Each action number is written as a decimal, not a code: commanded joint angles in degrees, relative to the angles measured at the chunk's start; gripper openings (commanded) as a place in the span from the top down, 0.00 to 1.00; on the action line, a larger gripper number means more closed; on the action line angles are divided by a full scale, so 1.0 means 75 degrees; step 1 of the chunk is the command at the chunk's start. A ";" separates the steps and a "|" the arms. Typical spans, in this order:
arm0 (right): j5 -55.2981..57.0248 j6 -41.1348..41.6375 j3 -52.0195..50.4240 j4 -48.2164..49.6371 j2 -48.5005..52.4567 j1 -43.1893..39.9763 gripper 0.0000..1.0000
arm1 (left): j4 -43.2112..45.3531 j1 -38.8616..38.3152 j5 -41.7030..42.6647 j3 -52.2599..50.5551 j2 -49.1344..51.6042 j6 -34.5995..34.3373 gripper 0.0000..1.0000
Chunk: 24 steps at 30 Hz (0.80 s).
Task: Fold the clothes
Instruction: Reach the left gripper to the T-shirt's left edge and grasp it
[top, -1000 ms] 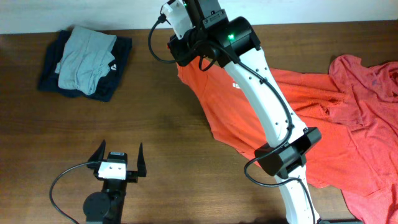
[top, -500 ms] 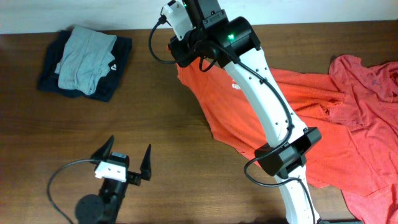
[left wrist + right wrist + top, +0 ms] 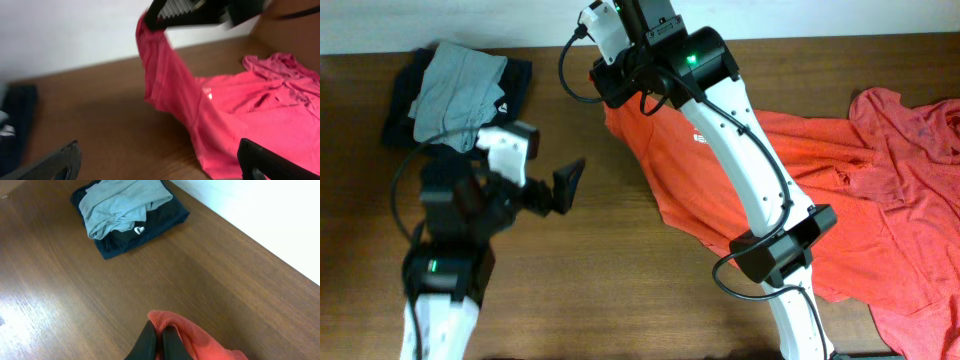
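A brown wooden table [image 3: 620, 210] carries a folded pile of clothes [image 3: 460, 80] at the far left (grey over navy), an orange-red T-shirt [image 3: 840, 190] spread mid-right, and a second T-shirt [image 3: 910, 130] rumpled against it.

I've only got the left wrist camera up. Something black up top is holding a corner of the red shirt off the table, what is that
Observer: That's the right gripper. Its wrist camera shows both fingers pinched shut on the edge of the orange-red T-shirt, and the rest of the shirt trails away across the wood.
Operator: Okay, and the dark blurry thing at my left edge?
Observer: It's a folded pile, lying well apart from the shirt: a grey garment on top of a navy garment that has a small white logo.
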 commanded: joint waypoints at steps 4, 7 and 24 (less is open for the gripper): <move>-0.0184 0.0061 0.0146 0.0029 -0.0393 0.0061 0.96 | 0.1014 -0.0023 0.0848 0.0210 0.1982 -0.0076 0.01; -0.0184 0.0061 0.0146 0.0029 -0.0405 0.0061 0.96 | 0.1874 -0.0023 0.1827 0.0210 0.2806 -0.0076 0.01; -0.0184 0.0064 0.0146 0.0017 -0.0408 0.0061 0.95 | 0.5202 -0.0047 0.3433 0.0210 0.5231 -0.0082 0.04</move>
